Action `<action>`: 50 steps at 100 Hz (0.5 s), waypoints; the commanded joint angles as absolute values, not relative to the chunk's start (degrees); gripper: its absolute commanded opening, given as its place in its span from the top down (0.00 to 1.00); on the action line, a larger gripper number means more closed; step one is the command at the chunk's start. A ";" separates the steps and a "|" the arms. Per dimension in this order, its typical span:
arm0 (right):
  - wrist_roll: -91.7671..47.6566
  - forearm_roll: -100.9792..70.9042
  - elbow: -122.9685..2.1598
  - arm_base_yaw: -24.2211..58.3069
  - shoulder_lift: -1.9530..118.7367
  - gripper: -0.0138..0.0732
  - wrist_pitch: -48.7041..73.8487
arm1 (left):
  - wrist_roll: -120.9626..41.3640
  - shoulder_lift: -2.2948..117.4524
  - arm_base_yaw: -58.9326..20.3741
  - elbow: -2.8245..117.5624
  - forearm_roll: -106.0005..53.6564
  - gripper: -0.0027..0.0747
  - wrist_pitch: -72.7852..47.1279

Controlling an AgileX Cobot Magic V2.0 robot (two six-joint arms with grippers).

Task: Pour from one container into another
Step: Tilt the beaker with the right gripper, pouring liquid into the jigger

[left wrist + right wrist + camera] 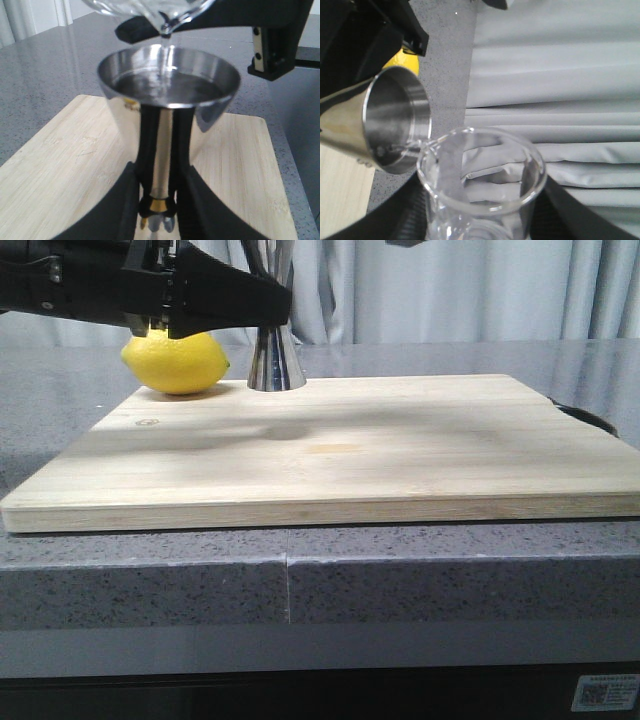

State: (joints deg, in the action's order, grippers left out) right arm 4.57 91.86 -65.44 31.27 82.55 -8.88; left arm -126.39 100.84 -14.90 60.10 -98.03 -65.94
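The steel jigger is held up above the wooden board. My left gripper is shut on its narrow waist by the gold band. Its upper cup holds clear liquid. The glass beaker is tilted in my right gripper, which is shut on its body. The beaker's lip hangs just over the jigger's cup, and a thin clear stream falls from it into the cup. In the front view the beaker is out of frame above, and the left gripper hides the jigger's waist.
A yellow lemon lies at the board's back left corner, close beside the jigger and under the left arm. The board rests on a grey speckled counter. Grey curtains hang behind. A dark object shows at the board's right edge.
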 commanded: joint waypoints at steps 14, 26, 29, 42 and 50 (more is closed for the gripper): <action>4.49 91.68 -67.61 31.40 79.84 0.59 -8.71 | -126.13 98.50 -15.42 61.69 -101.87 0.89 -69.63; 4.49 91.68 -67.61 31.40 79.84 0.59 -8.71 | -126.13 98.50 -15.42 61.69 -101.87 0.89 -69.63; 4.49 91.68 -67.61 31.40 79.84 0.59 -8.71 | -126.13 98.50 -15.42 61.69 -101.87 0.89 -69.63; 4.49 90.93 -67.61 31.40 79.84 0.59 -8.71 | -126.13 98.50 -15.42 61.69 -101.87 0.89 -69.63; 4.49 89.25 -67.61 31.40 79.84 0.59 -8.84 | -126.13 98.50 -15.42 61.69 -101.87 0.89 -69.63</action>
State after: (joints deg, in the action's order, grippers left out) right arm 4.57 91.32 -65.44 31.27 82.55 -8.97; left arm -126.39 100.84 -14.90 60.10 -98.03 -65.94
